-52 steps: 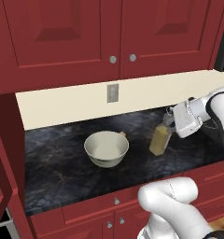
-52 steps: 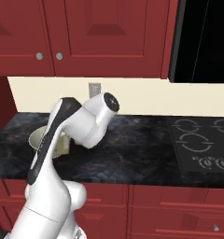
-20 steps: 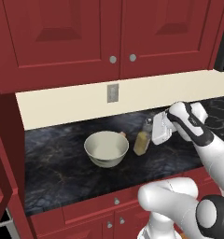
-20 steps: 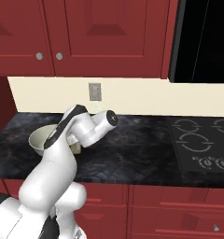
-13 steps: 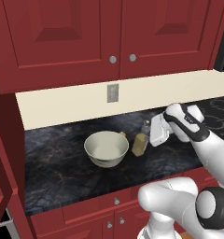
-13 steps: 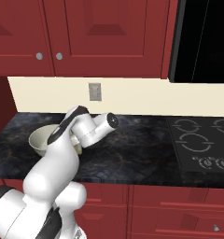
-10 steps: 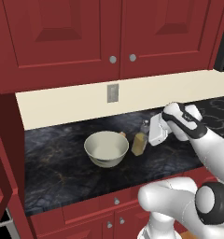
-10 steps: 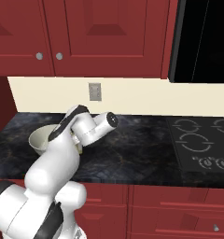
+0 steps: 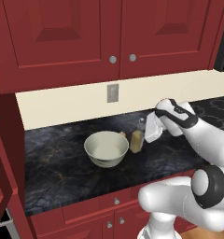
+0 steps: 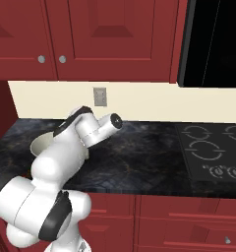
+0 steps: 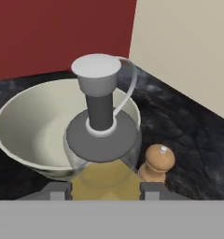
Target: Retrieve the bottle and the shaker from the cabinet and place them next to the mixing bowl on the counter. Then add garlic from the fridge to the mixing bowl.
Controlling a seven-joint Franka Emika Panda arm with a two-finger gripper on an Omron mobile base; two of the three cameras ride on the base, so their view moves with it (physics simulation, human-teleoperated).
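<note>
The cream mixing bowl sits on the black counter. Just to its right the pale yellow bottle with a grey pump top stands upright, nearly touching the bowl's side. My gripper reaches in from the right and is shut on the bottle's upper body. In the hand view the bottle fills the space between the two fingertips, with the bowl behind it. The small wooden shaker stands on the counter close beside the bottle; the left base view has the shaker behind the bowl's rim. The fridge and the garlic are out of view.
Red wall cabinets hang shut above, with an outlet on the cream wall. Red drawers run under the counter. A cooktop lies to the right, under a dark appliance. My arm hides most of the bowl in the right base view.
My gripper has carried the bottle leftwards along the counter, from well to the right of the bowl to right beside it. The bowl and shaker have stayed put.
</note>
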